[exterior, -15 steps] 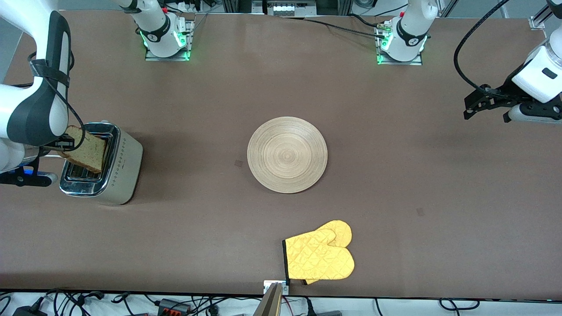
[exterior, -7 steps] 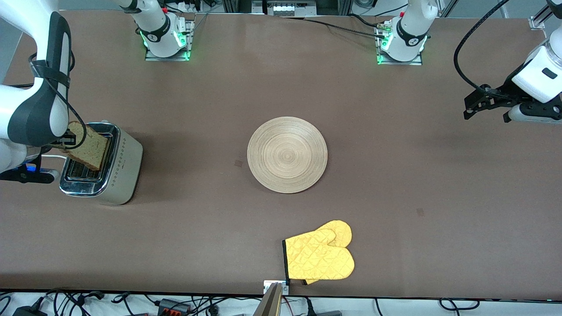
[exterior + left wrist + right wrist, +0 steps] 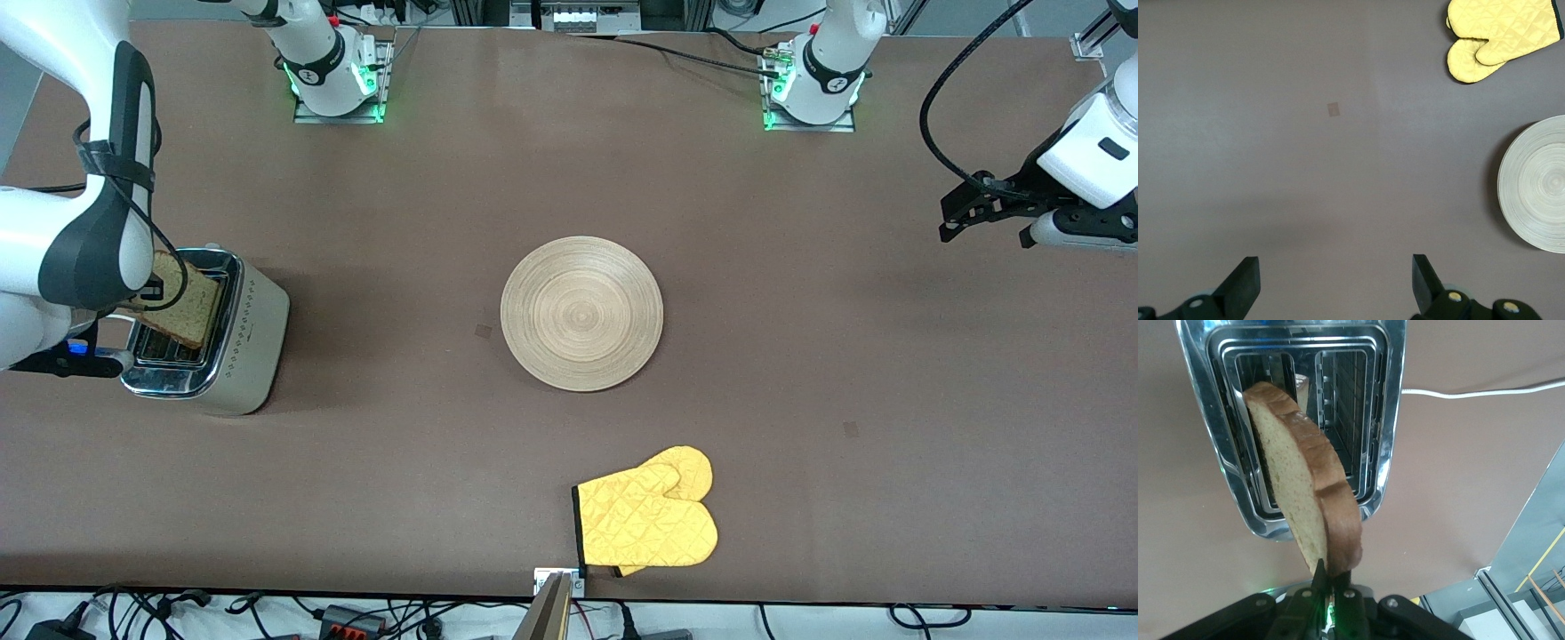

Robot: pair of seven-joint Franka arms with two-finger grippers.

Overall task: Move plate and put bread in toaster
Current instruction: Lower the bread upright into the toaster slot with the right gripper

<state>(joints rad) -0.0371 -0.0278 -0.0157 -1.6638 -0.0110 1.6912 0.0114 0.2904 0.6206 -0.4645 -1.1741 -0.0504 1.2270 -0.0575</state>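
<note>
- Bread [image 3: 185, 302] first: right gripper [image 3: 1331, 581] pinches it on edge over the toaster [image 3: 233, 342], likely lining up a slot.
- Plate [image 3: 581, 313] sits mid-table, bare.
- Left gripper [image 3: 1336, 283] waits wide open over its table end.

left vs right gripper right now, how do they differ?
The left gripper is open and holds nothing; the right gripper is shut on the bread. The left gripper waits over bare table at the left arm's end; the right gripper is over the toaster, with the slice tilted above a slot. Both are off the table.
</note>
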